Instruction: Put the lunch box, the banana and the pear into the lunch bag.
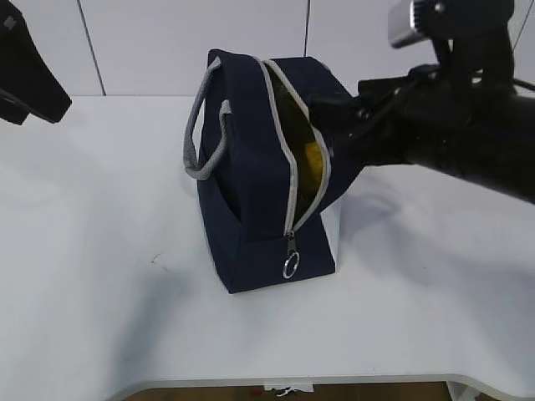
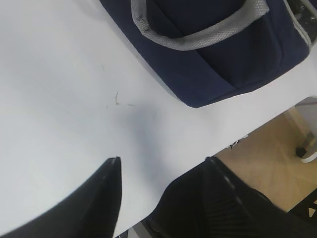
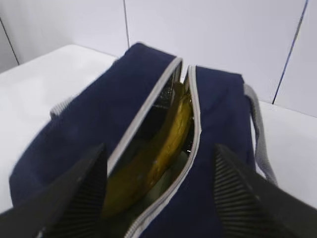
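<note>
Now | right hand spread above lunch bag | banana inside

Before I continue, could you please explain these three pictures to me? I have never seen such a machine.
This is a robot with two black arms, each ending in a two-fingered gripper. One picture looks from outside at a white table; the other two come from cameras on the wrists. On the table stands a boxy navy-blue fabric lunch bag, its grey zipper open. A long yellow banana lies inside. The right gripper hovers open above the bag's opening; the left gripper is open over bare table. Neither holds anything.
</note>
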### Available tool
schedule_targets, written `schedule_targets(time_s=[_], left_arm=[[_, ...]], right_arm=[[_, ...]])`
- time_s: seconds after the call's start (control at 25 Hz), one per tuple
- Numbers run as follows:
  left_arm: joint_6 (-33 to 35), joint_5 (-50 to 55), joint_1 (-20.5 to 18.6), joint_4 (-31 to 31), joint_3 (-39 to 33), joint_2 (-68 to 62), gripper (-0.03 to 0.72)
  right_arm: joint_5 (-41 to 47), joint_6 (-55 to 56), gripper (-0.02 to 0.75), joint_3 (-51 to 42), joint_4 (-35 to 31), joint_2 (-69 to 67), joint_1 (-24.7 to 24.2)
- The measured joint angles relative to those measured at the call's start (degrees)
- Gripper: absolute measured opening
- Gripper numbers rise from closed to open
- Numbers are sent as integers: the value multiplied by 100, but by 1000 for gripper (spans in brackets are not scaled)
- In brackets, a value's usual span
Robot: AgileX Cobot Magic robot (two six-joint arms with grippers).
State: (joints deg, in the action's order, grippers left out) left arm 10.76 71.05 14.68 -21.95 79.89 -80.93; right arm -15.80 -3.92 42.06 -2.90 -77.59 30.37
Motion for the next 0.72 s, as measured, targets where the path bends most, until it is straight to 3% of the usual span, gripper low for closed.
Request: schedule_targets(time_s=[0.32,0.6,0.72], left_arm=[[0,0,0,0,0,0,387],[-12,0,0,0,0,0,383],[-12,0,0,0,0,0,383]], right_arm=[[-2087,0,479,-1226,409,-638,0],[-2502,87,414,-1716,475,-935,0],[-2826,147,410,-1826,927,-933,0]])
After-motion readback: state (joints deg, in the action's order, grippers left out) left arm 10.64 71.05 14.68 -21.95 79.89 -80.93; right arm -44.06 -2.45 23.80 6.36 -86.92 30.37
